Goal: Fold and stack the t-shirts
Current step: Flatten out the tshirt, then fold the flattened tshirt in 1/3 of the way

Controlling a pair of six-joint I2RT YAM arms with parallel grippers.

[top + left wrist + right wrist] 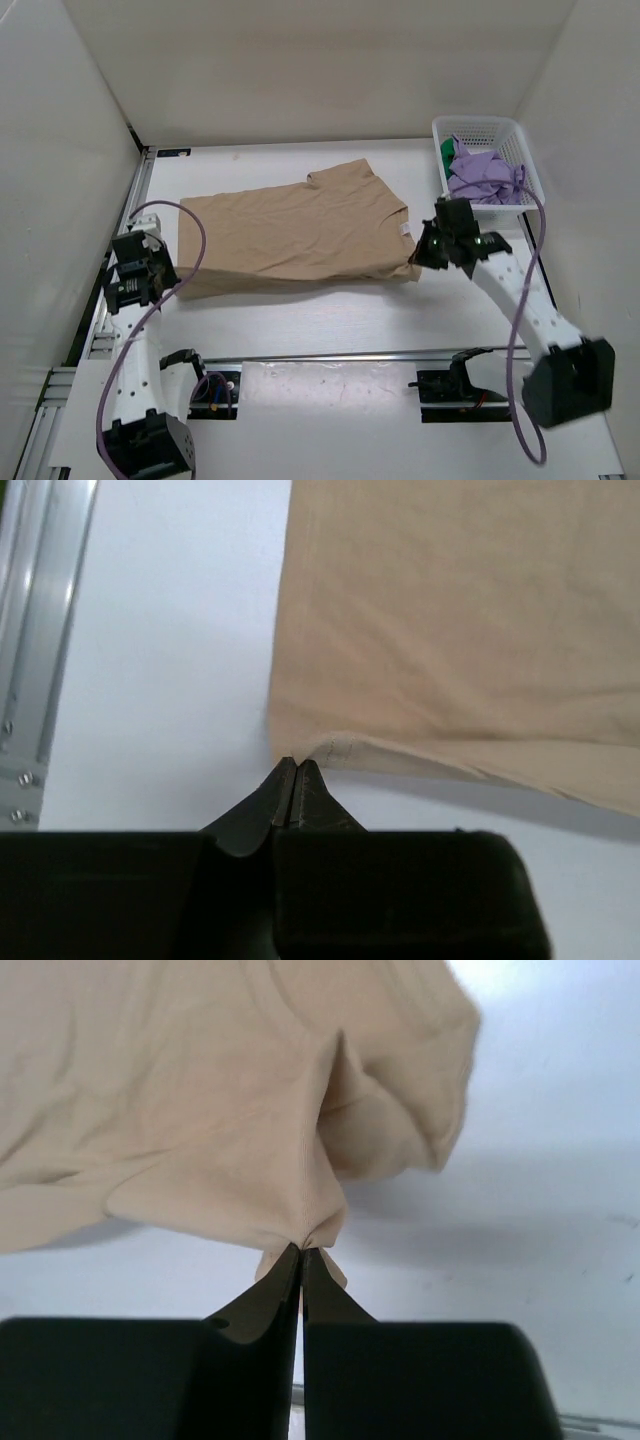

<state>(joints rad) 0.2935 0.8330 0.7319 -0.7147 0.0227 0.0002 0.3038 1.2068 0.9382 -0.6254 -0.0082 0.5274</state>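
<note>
A tan t-shirt point(295, 232) lies spread across the middle of the table, its near edge lifted off the surface. My left gripper point(172, 283) is shut on the shirt's near-left hem corner point(330, 748), seen up close as left gripper point(295, 765). On the other side my right gripper point(420, 258) is shut on the near-right corner, where the cloth point(250, 1120) bunches at the right gripper point(302, 1252). A light purple t-shirt point(485, 175) and a bit of green t-shirt point(447, 148) sit crumpled in the basket.
A white lattice basket point(520, 140) stands at the back right, close behind my right arm. A metal rail point(330, 355) crosses the near table between the arm bases. White walls close in the left, back and right sides.
</note>
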